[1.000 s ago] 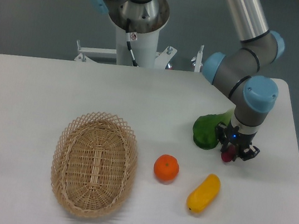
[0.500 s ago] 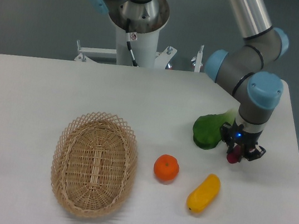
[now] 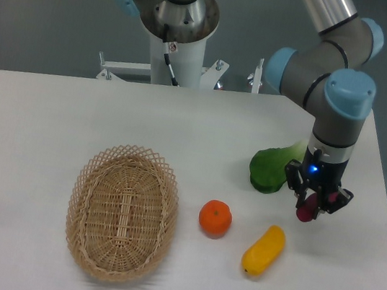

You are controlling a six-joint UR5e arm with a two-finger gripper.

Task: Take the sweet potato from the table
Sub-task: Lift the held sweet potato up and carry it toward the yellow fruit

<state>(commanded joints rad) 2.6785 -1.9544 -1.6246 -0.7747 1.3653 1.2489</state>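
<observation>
A: Logging item one: the gripper [image 3: 310, 206] is pointing down at a slight tilt with its jaws closed narrowly on the sweet potato [image 3: 306, 212]; only a small dark magenta end is showing between and below the fingers.

B: Where is that item sitting relative to the table [image 3: 53, 109]?

A: It is hanging in the grip over the right side of the tabletop, just right of the green leafy vegetable [image 3: 272, 170] and above the yellow-orange vegetable [image 3: 264, 250] in the picture. Whether it is touching the surface I cannot tell for certain; it is looking lifted.

B: Step in hand?

A: By my reading, the grasp is made and the lift is the step in hand. The next move is calling for a straight rise with the grip kept firm, since the hold is looking to be near one end.

B: Containers?

A: One wicker basket [image 3: 122, 211], oval, lying left of the orange fruit [image 3: 215, 217]. It is holding nothing; its woven floor is showing bare.
</observation>
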